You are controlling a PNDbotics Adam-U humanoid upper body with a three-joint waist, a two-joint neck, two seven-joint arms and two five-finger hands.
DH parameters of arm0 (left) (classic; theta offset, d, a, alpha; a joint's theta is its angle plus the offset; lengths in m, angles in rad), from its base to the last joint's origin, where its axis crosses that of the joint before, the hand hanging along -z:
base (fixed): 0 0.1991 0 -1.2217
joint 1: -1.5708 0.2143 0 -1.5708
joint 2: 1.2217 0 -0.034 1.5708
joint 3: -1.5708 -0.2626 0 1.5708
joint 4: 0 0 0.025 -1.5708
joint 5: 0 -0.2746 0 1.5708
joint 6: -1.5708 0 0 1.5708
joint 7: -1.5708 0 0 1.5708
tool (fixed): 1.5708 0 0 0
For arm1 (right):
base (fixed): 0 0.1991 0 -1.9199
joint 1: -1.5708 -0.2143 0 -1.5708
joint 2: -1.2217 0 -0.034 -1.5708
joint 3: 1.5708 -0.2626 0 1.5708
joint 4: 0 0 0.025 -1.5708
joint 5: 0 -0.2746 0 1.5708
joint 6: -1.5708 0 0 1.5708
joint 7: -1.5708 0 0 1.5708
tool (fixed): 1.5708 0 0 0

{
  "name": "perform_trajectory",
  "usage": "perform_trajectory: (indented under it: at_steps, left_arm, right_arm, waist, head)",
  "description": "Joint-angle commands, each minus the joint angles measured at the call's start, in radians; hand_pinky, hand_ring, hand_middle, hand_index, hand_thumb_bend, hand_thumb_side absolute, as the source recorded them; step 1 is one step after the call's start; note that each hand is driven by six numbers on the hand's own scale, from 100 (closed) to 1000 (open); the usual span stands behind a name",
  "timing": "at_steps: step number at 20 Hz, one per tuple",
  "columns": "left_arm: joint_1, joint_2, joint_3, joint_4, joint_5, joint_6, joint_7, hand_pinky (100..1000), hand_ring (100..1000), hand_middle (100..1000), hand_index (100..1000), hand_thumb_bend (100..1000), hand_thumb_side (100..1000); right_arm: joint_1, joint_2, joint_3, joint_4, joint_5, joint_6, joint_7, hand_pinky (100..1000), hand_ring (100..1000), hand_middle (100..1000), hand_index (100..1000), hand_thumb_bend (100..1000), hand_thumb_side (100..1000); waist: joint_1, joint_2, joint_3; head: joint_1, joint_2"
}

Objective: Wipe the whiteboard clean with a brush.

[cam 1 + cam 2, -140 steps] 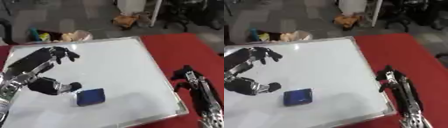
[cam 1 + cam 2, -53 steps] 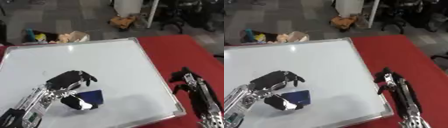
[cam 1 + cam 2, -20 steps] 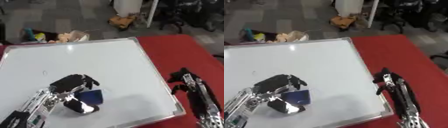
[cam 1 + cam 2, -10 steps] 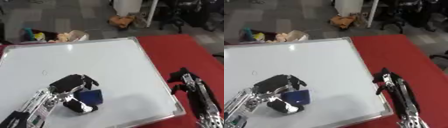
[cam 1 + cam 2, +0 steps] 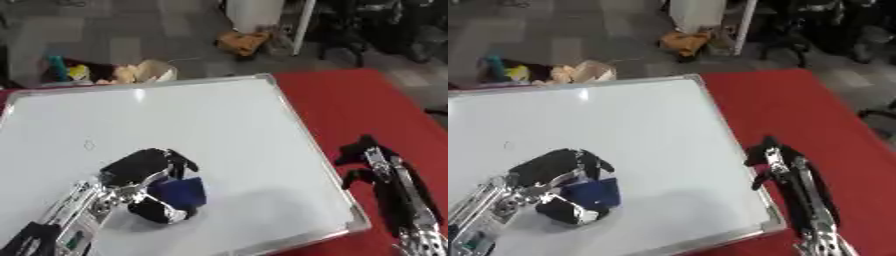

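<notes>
Large white metal-framed whiteboard (image 5: 219, 120) on the red table (image 5: 367, 105), left hand (image 5: 140, 175) over the board's near-left part, fingers and thumb curled round the dark blue block brush (image 5: 179, 192), right hand (image 5: 372, 160) above the table just right of the board's near-right corner.

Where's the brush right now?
The blue brush sits low on the whiteboard, left of centre, gripped between the fingers and thumb of the left hand.
</notes>
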Motion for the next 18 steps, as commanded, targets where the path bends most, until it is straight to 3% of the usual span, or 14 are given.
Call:
perform_trajectory:
  at_steps: [1,18]
  left_arm:
    - [-0.015,0.004,0.004,-0.018,-0.005,0.004,0.011,220,588,535,822,368,382]
    - [-0.021,0.040,0.026,-0.036,-0.007,0.028,0.027,196,557,522,814,312,340]
  right_arm:
    - [-0.006,-0.011,-0.004,-0.022,0.002,-0.002,0.005,315,586,492,602,100,843]
    - [-0.006,-0.014,-0.006,-0.022,0.001,0.000,0.006,315,586,492,602,100,842]
  waist:
    - [-0.001,-0.015,-0.002]
    - [0.002,-0.018,0.001]
  head:
    - [-0.002,-0.010]
    - [-0.001,-0.013]
